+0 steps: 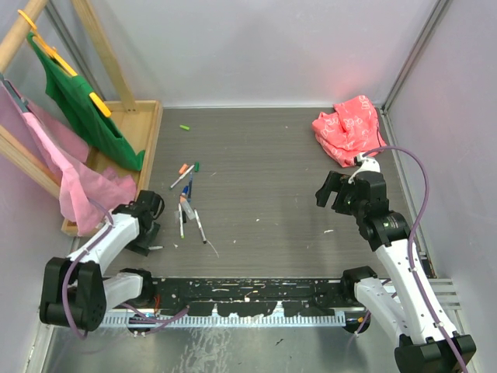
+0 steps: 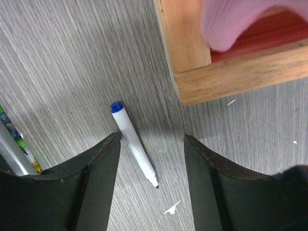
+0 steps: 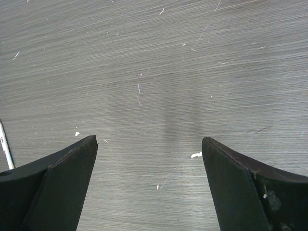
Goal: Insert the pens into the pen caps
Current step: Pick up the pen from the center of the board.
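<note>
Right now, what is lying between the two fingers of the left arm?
A white pen with a blue end, flat on the grey table, not gripped by the fingers. The left wrist view shows it.

No legible txt or nos., pale print on pink bag [image 1: 349,128] too blurry to read

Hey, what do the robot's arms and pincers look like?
Both arms are white shells with black joints: left arm, right arm. A purple cable loops along each. The left pincer and right pincer are broad, black, tapering wedges.
</note>
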Robot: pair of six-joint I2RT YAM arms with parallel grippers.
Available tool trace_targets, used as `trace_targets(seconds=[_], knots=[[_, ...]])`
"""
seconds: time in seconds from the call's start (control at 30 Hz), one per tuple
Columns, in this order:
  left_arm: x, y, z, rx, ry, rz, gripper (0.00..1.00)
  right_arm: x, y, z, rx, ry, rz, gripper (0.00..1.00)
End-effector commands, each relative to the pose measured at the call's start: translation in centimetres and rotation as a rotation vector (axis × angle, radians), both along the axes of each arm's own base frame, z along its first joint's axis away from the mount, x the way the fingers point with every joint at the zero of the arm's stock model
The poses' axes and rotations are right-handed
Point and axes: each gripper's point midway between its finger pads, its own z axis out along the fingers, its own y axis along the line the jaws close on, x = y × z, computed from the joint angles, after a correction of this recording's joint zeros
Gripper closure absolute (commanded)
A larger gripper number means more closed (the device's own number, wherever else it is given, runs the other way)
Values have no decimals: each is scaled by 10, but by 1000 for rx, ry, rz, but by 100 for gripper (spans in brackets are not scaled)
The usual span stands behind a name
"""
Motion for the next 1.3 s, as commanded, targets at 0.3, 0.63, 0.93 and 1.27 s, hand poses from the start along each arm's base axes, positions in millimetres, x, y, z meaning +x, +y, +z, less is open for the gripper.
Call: trace_targets(seconds=[0.3,0.63,0.93,1.27], knots=[[8,-3,-20,-21,37,-8,63,8,3,12,7,-57,15,6],[3,-5,-25,-40,46,-18,82,9,2,11,5,-53,14,6],[1,-16,-33,-107,21,-32,98,9,1,12,3,-59,8,5],[-1,-46,-2,-273,-110,-131,100,10,0,17,0,-65,3,5]])
